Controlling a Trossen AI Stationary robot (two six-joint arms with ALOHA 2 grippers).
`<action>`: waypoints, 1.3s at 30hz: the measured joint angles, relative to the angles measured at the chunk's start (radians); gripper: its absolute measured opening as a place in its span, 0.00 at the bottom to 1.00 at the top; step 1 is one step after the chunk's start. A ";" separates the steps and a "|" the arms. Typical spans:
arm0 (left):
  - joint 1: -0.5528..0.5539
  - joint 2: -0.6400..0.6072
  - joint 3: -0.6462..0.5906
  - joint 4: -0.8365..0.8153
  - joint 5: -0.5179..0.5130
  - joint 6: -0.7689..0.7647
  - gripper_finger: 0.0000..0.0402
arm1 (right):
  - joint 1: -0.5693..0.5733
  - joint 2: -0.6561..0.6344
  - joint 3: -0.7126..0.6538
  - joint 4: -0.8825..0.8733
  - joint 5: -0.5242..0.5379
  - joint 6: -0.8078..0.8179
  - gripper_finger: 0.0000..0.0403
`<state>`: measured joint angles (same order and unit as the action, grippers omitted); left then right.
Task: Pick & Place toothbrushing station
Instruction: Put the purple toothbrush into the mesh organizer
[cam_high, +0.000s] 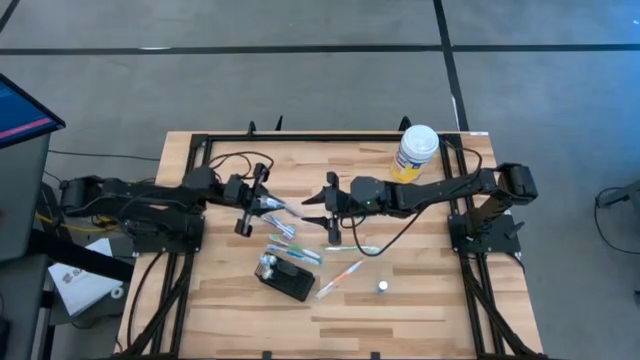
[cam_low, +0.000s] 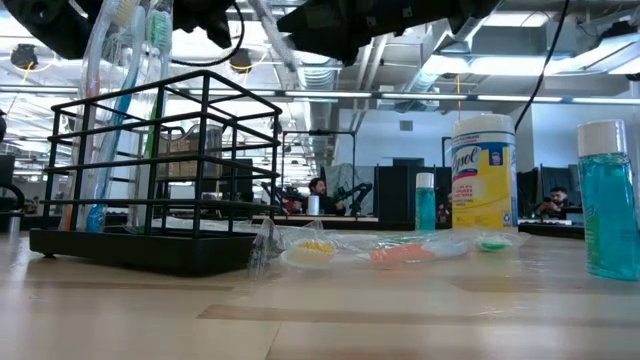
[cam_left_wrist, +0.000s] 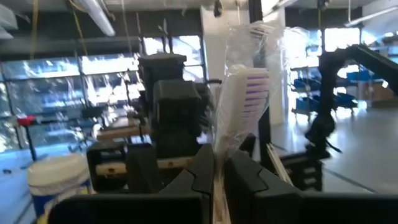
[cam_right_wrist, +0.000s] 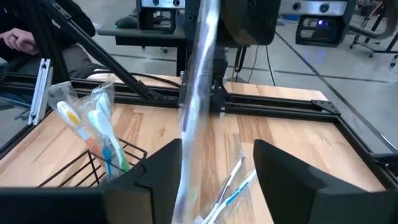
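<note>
Left tool (cam_high: 268, 205) pinched a wrapped toothbrush (cam_high: 287, 211) mid-frame, right tool (cam_high: 331, 207) stood wide beside it, rack (cam_high: 284, 277) sat lower centre on the counter (cam_high: 420, 300); best carried low and dropped upright into the rack.

Floor's plain grey concrete (cam_high: 300, 80), split into big slabs by dark seams (cam_high: 452, 60) running off toward 12 and 1 o'clock from the table. The table itself is a light butcher-block wood top (cam_high: 420, 310) in a black metal frame (cam_high: 205, 140). Over at 9 o'clock there's a dark monitor edge (cam_high: 20, 110) with a blue-and-pink screen. Looking level across the room, it's an open lab space: exposed pipes and ducts on the ceiling (cam_low: 340, 90), long strip lights (cam_low: 560, 98), rows of desks with dark monitors (cam_low: 400, 190), and a couple of people sitting way back (cam_low: 318, 190). Bright windows (cam_left_wrist: 74, 93) behind, blue storage bins (cam_left_wrist: 305, 93) off to one side.
</note>
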<state>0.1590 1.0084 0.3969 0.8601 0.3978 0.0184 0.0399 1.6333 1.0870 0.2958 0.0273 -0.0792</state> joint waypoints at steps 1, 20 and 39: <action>0.000 -0.021 0.000 -0.044 0.002 0.000 0.02 | 0.003 0.000 0.000 0.001 0.000 0.000 0.48; -0.010 -0.237 0.000 -0.572 0.001 -0.052 0.02 | 0.019 0.000 0.000 -0.042 0.000 0.027 0.46; -0.052 -0.269 0.001 -0.637 0.072 -0.087 0.02 | 0.019 -0.001 0.000 -0.056 -0.001 0.027 0.45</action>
<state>0.1067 0.7395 0.3976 0.2232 0.4702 -0.0682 0.0586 1.6321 1.0870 0.2398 0.0265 -0.0521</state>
